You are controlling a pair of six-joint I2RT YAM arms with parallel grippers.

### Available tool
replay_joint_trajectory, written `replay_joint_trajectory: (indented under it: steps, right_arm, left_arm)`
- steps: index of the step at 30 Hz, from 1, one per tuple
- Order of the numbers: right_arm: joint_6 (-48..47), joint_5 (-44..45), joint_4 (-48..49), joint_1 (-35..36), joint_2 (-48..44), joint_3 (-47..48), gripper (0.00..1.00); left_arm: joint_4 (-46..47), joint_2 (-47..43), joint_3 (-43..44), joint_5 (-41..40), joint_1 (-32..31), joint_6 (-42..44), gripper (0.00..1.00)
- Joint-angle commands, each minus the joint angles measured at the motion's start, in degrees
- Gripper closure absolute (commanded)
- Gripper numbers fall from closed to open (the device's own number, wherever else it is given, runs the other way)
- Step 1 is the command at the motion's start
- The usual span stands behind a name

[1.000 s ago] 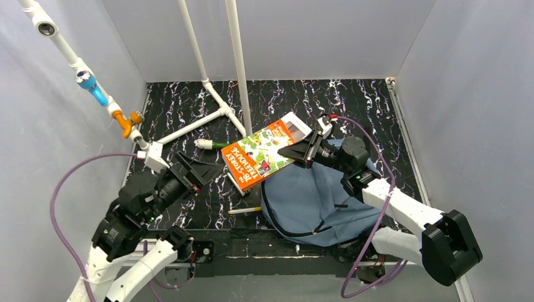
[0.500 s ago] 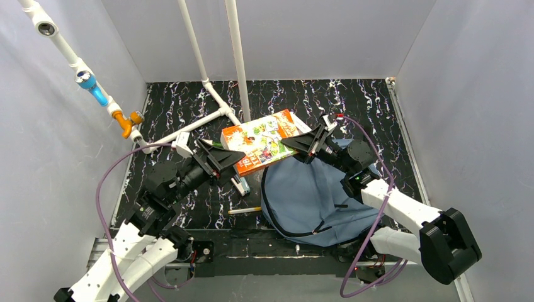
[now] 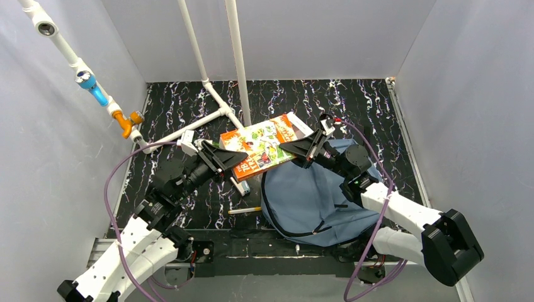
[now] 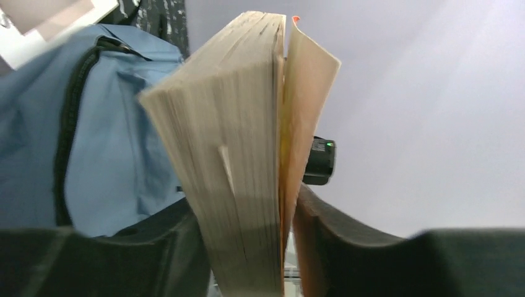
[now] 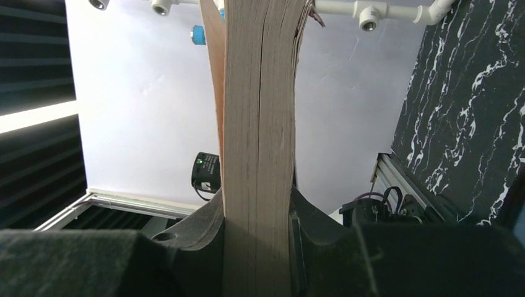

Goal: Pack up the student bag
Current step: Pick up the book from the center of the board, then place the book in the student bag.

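The left claw and right claw are gripping opposite ends of the orange-and-green paperback book, hanging just beside the slate-blue fabric backpack.

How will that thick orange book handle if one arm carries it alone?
The book looks thick, probably heavy for its size, so it may droop from one edge grip. Its soft cover peels off the pages in the left wrist view, so it could flop open. The left gripper and right gripper both pinch it; using both seems safer.
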Motion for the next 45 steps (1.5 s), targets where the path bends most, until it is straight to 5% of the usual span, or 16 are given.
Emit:
replay_joint_trajectory:
  steps: [1,4,9,11,13,18,24,30,38,45]
  right_arm:
    - [-1.8,3.78,2.97,2.82,-2.45,1.27,0.99]
    - [-7.04,2.28,-3.05,3.45,-2.93,2.61,0.97]
    - [-34.31,5.89,-44.21,3.45,-8.04,12.18,0.27]
    - [-42.15,11.73,-56.63,3.45,-9.94,15.13,0.08]
    - [-47.24,16.23,-63.63,3.45,-11.53,16.31,0.02]
    - [-52.06,21.04,-69.75,6.69,-9.8,17.69,0.02]
    - [-50.71,54.71,-81.11,30.65,4.49,28.96,0.02]
    - [-51.41,68.75,-84.07,42.7,20.16,38.01,0.02]
    - [-48.49,80.74,-94.32,45.53,27.59,41.42,0.1]
    - [-47.06,85.46,-98.4,45.53,25.72,40.89,0.4]
  left_arm:
    - [2.16,-0.1,-0.59,-2.62,0.07,2.81,0.7]
    - [-0.79,-1.22,0.26,-4.88,0.07,9.99,1.0]
    - [-23.07,-6.28,8.79,-18.81,0.07,24.02,1.0]
    - [-29.74,-8.93,11.8,-23.58,0.07,27.83,1.0]
    - [-35.93,-11.25,15.29,-28.25,0.07,31.64,1.0]
    - [-48.58,-12.79,23.58,-36.05,0.03,37.14,1.0]
    - [-54.78,-12.69,25.88,-38.05,0.07,36.22,1.0]
    - [-55.07,-12.71,24.54,-36.05,0.07,35.44,1.0]
    - [-55.76,-12.69,22.42,-32.0,0.02,32.82,1.0]
    - [-54.69,-11.76,21.47,-29.72,0.07,31.38,1.0]
